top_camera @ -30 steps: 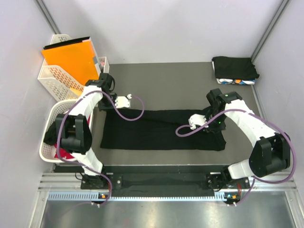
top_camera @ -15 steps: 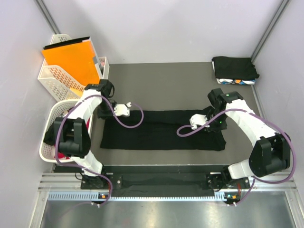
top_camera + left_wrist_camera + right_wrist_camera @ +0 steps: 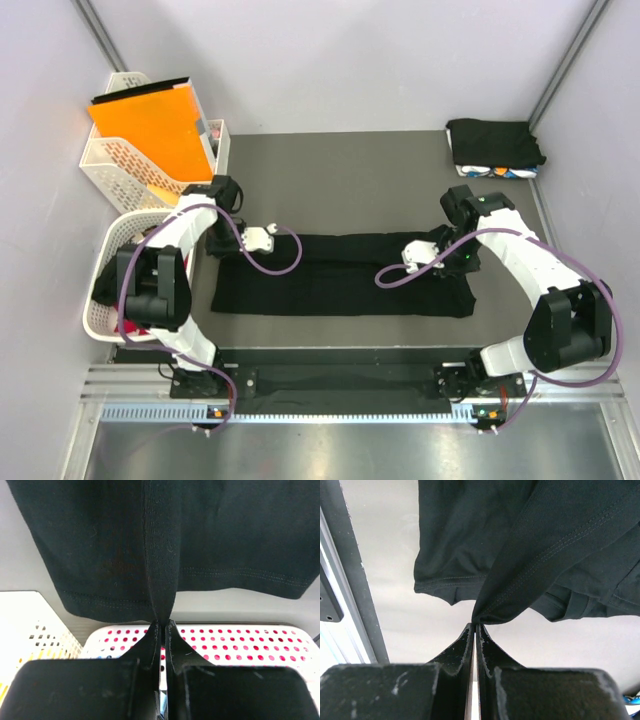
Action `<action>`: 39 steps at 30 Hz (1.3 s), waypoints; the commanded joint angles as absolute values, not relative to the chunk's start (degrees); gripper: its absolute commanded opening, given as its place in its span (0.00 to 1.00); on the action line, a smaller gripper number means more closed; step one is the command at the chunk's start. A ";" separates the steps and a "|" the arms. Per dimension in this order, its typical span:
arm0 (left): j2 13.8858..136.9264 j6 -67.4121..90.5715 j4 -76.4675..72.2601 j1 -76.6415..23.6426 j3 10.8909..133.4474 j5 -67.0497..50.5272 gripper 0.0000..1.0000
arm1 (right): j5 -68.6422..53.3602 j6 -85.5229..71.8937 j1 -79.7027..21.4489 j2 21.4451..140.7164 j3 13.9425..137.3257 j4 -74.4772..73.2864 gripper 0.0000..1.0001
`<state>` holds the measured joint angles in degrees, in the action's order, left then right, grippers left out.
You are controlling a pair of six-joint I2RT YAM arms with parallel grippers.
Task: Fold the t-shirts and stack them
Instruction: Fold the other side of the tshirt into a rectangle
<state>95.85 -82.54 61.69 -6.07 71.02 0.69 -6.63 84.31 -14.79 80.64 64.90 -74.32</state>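
A black t-shirt (image 3: 340,275) lies spread flat across the table's middle. My left gripper (image 3: 224,240) is at its far left corner, shut on a raised fold of the black cloth (image 3: 161,570); the fingertips (image 3: 154,630) pinch it. My right gripper (image 3: 461,260) is at the shirt's right end, shut on a lifted corner of the cloth (image 3: 530,565), its fingertips (image 3: 469,632) pressed together just under it. A stack of folded shirts (image 3: 494,146), black on top with a white-blue one beneath, sits at the back right corner.
A white lattice basket (image 3: 112,160) holding an orange folder (image 3: 150,125) stands at the back left. A second white basket (image 3: 104,290) with red cloth inside stands left of the shirt; it also shows in the left wrist view (image 3: 250,642). A metal rail (image 3: 340,385) runs along the near edge.
My left gripper has moved toward the near edge, down to the shirt's far left corner. My right gripper has shifted slightly to the right. The shirt's outline is almost unchanged.
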 commanded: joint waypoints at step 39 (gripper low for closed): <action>96.86 -84.37 63.46 -8.26 69.61 1.41 0.00 | -7.56 87.45 -18.02 73.21 61.26 -79.19 0.00</action>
